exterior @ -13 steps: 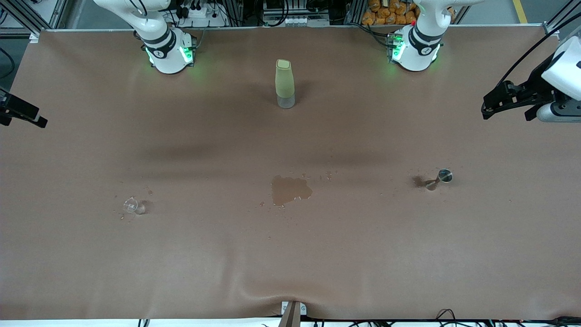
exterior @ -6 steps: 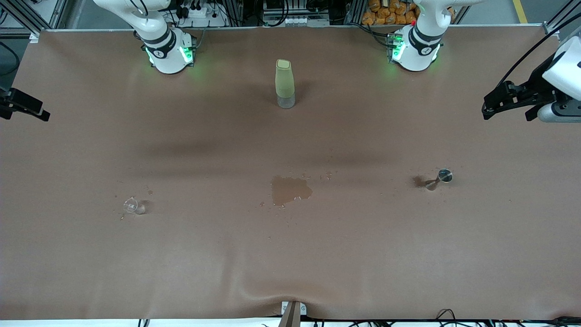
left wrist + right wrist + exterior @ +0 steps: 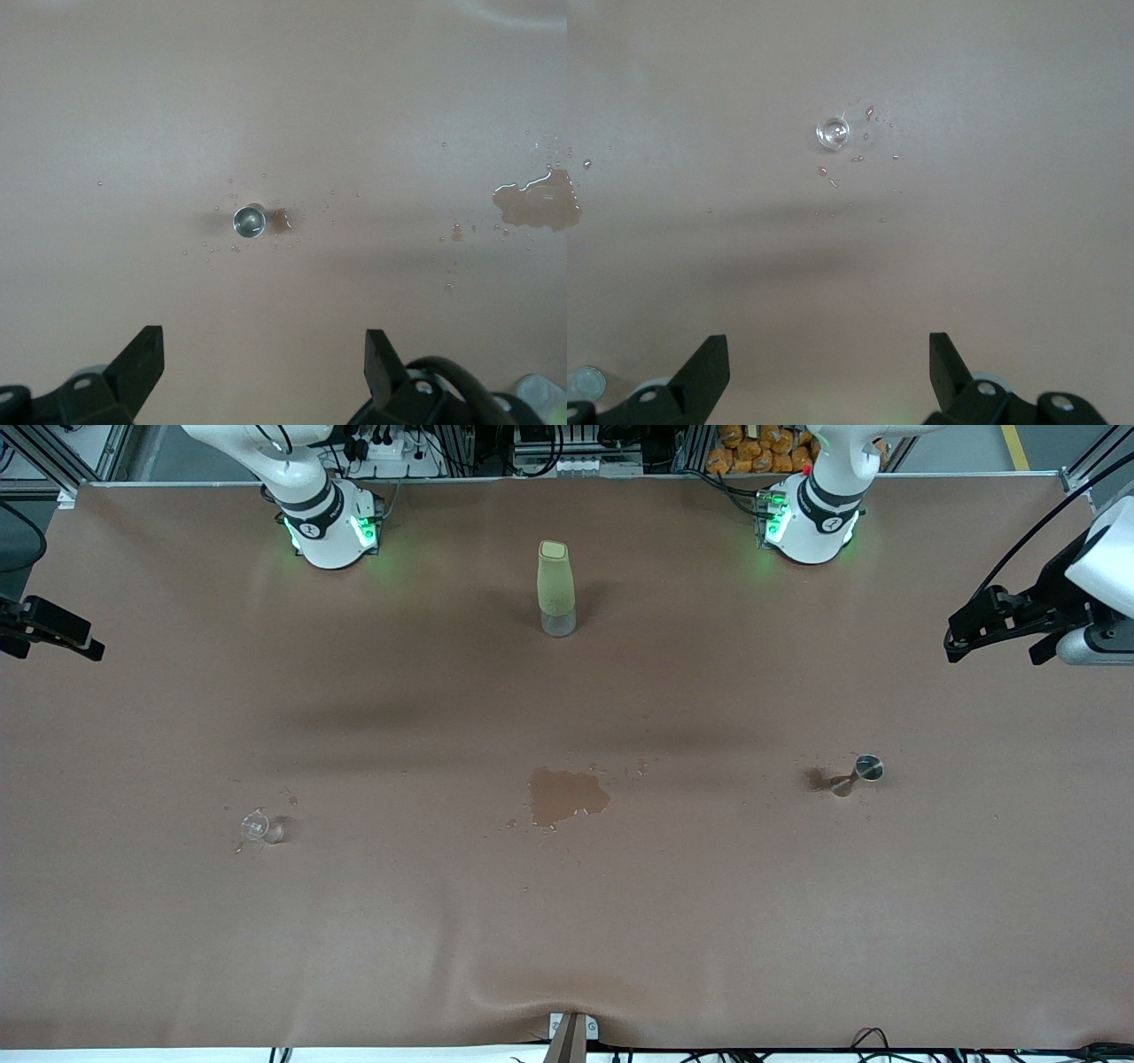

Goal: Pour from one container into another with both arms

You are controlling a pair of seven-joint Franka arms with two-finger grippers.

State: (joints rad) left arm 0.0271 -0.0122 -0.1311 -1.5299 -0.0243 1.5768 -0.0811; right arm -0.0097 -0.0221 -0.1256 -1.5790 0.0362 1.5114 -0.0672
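Observation:
A small metal measuring cup [image 3: 859,772] stands on the brown table cover toward the left arm's end; in the left wrist view the metal cup [image 3: 249,221] shows from above, its mouth up, droplets around it. A small clear glass cup [image 3: 258,827] stands toward the right arm's end, and the glass cup [image 3: 833,133] appears in the right wrist view too. My left gripper [image 3: 952,642] [image 3: 263,341] hangs open and empty over its end of the table. My right gripper [image 3: 93,646] [image 3: 828,347] hangs open and empty over the other end.
A tall green bottle [image 3: 555,589] with a clear base stands between the two arm bases. A puddle of liquid [image 3: 567,795] lies mid-table between the two cups, with scattered drops near it. The table cover [image 3: 567,939] is wrinkled at the front edge.
My right gripper has drifted slightly inward over the table. My left gripper has shifted slightly toward its table end. Cups and bottle have not moved.

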